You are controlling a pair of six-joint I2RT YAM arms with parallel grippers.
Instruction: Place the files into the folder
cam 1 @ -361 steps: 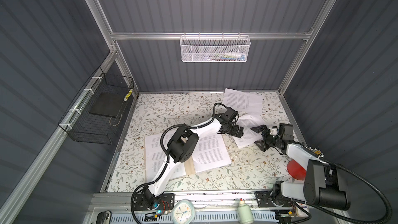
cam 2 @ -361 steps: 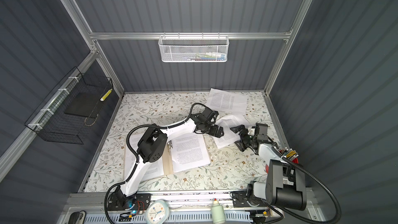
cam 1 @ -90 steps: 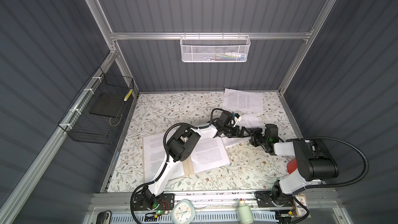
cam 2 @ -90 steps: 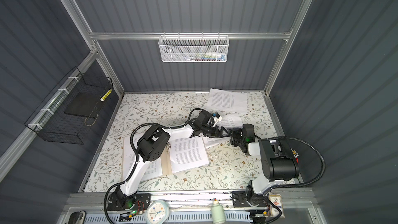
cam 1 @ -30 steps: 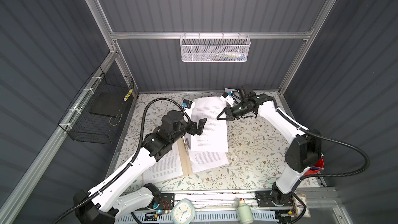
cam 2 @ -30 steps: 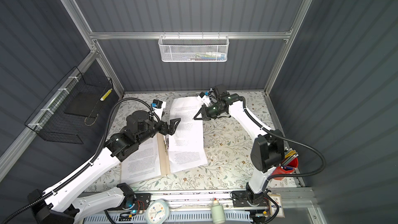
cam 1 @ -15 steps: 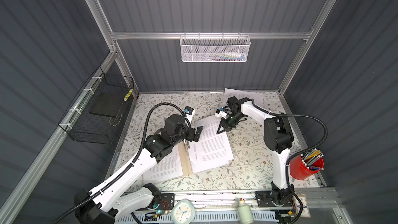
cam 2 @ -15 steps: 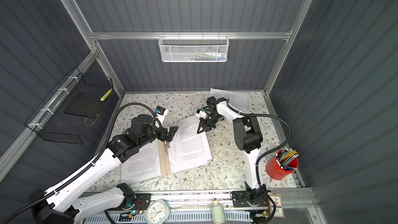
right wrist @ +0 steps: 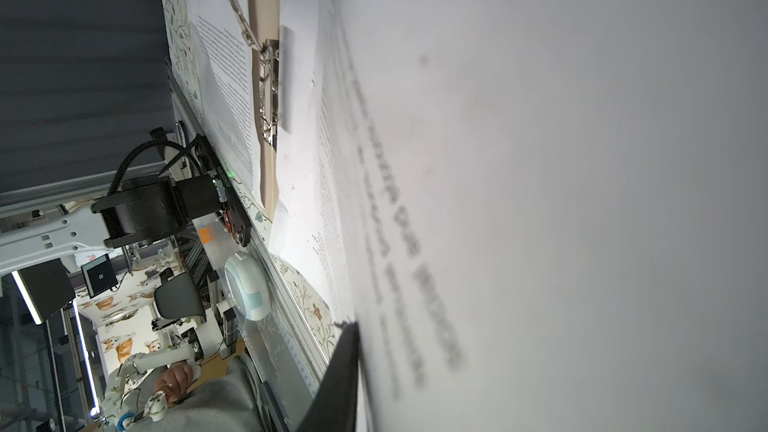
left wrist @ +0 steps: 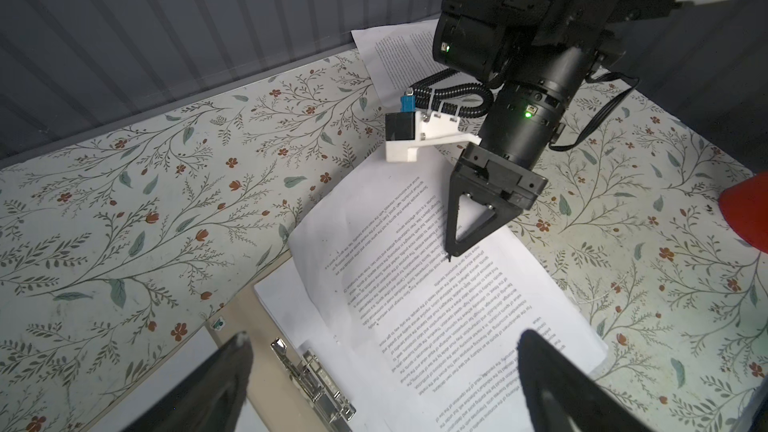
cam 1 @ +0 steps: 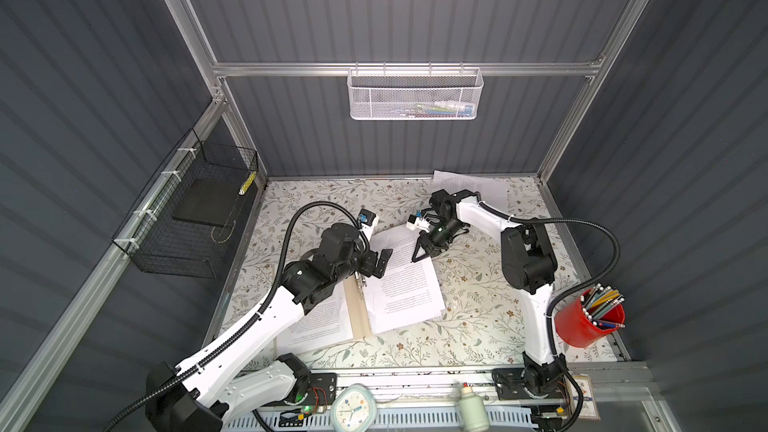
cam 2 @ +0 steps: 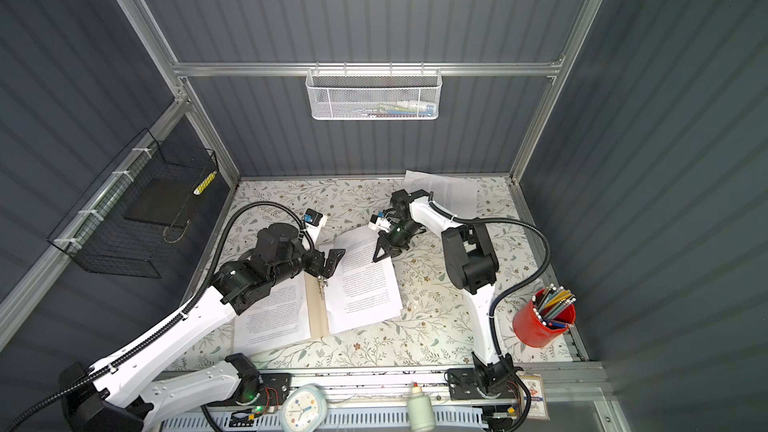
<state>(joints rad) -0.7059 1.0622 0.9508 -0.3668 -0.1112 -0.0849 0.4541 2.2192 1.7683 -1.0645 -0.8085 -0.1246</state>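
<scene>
Left wrist camera looks down on the tan cardboard folder [left wrist: 245, 313], lying open on the floral tabletop [cam 1: 478, 284]. Its spine and silver metal clip [left wrist: 311, 380] run front to back. White printed paper sheets [cam 1: 405, 288] cover its right half, long axis roughly along the spine; the top sheet [left wrist: 436, 284] slants, its far end leaning left in both top views. A loose white sheet [cam 1: 478, 187] lies by the back wall and a red pencil cup [cam 1: 582, 322] stands at the right. The right gripper [left wrist: 451, 255], tips pressed together, pinches the top sheet near its far end. The left gripper [left wrist: 382, 340], spread wide, hovers over the clip, holding nothing.
</scene>
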